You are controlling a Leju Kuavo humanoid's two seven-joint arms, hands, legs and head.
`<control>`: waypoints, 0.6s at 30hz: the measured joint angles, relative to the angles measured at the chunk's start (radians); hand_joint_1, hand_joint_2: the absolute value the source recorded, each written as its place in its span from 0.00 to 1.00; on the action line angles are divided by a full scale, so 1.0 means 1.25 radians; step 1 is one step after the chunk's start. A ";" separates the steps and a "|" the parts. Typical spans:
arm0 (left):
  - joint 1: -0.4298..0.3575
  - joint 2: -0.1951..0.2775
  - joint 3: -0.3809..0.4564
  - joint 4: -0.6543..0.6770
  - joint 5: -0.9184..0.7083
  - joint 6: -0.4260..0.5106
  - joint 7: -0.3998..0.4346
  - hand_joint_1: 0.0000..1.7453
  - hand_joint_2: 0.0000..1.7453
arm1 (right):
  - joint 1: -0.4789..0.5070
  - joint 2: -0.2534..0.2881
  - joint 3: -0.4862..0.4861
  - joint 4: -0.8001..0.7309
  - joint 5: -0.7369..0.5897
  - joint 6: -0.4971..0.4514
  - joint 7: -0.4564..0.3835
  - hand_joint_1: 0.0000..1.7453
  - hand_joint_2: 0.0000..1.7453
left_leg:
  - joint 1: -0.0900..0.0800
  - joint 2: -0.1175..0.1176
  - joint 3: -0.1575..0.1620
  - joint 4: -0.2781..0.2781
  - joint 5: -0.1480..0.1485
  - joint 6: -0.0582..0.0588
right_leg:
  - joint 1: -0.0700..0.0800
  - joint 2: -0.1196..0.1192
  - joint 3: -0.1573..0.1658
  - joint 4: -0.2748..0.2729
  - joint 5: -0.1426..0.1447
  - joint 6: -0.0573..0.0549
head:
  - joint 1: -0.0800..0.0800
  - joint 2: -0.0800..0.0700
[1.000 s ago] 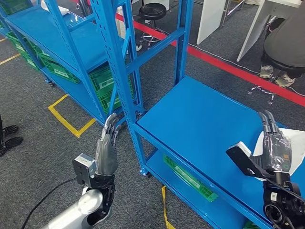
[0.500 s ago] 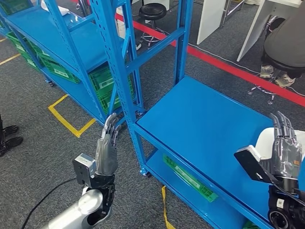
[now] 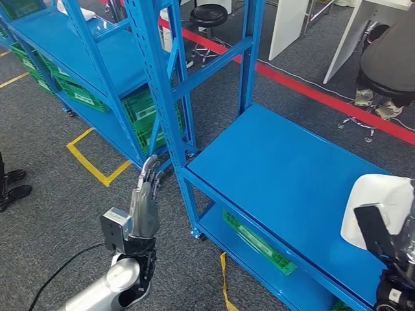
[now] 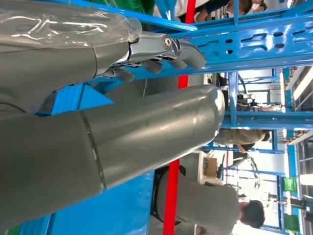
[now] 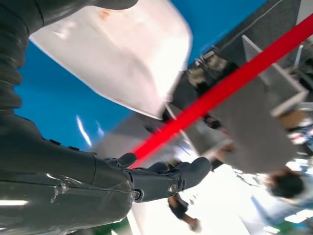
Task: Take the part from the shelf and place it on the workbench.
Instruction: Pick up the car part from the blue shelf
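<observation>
At the far left of the head view, dark feet [image 3: 13, 189] stand on grey carpet, and a yellow floor marking [image 3: 93, 165] angles across it. In the lower left, the left robot hand [image 3: 144, 206] is raised upright over the carpet, fingers extended and apart, holding nothing; the left wrist view shows its thumb [image 4: 147, 132] straight and fingers [image 4: 173, 51] slightly bent against blue beams. Behind it, in the upper left, a blue rack [image 3: 98, 58] holds green crates [image 3: 142, 116]. A blue upright post [image 3: 161, 97] stands at the centre, just right of the left robot hand. The blue shelf [image 3: 279, 168] spreads from the centre toward the lower right, with a green crate [image 3: 257, 243] on the level beneath. A red floor line [image 3: 313, 94] runs diagonally across the upper right, near a seated person [image 3: 386, 61]. The white part [image 3: 379, 201] lies on the shelf at the right edge. The right robot hand [image 3: 404, 240] is at the lower right corner, cut off by the frame; in the right wrist view its fingers [image 5: 184, 178] stretch out apart from the part [image 5: 122, 54], gripping nothing.
</observation>
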 joint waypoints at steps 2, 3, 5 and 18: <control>0.000 0.000 0.000 0.000 0.003 -0.003 0.000 0.00 0.00 | 0.030 0.000 -0.026 0.012 -0.082 -0.043 -0.042 0.00 1.00 | 0.000 0.000 0.000 0.000 0.000 0.000 | 0.000 0.000 0.000 0.000 0.000 0.000 | 0.000 0.000; -0.001 0.000 0.000 0.000 0.004 -0.004 0.000 0.00 0.00 | 0.044 0.000 -0.039 0.020 -0.113 -0.053 -0.069 0.00 1.00 | 0.000 0.000 -0.001 0.000 0.000 0.000 | 0.000 0.000 0.000 0.000 0.000 0.000 | 0.000 0.000; -0.005 0.000 0.000 0.000 0.007 -0.007 -0.002 0.00 0.00 | 0.068 0.003 -0.064 0.036 -0.157 -0.060 -0.123 0.00 1.00 | 0.000 0.000 -0.001 0.000 -0.001 0.000 | 0.000 0.001 0.000 0.000 0.000 0.000 | 0.000 0.000; -0.017 -0.003 0.000 0.000 0.016 0.014 -0.006 0.00 0.00 | 0.101 0.070 -0.162 0.148 -0.275 -0.061 -0.279 0.00 1.00 | 0.000 0.001 0.000 0.000 0.000 0.000 | 0.000 0.001 0.000 0.000 0.000 0.000 | 0.000 0.000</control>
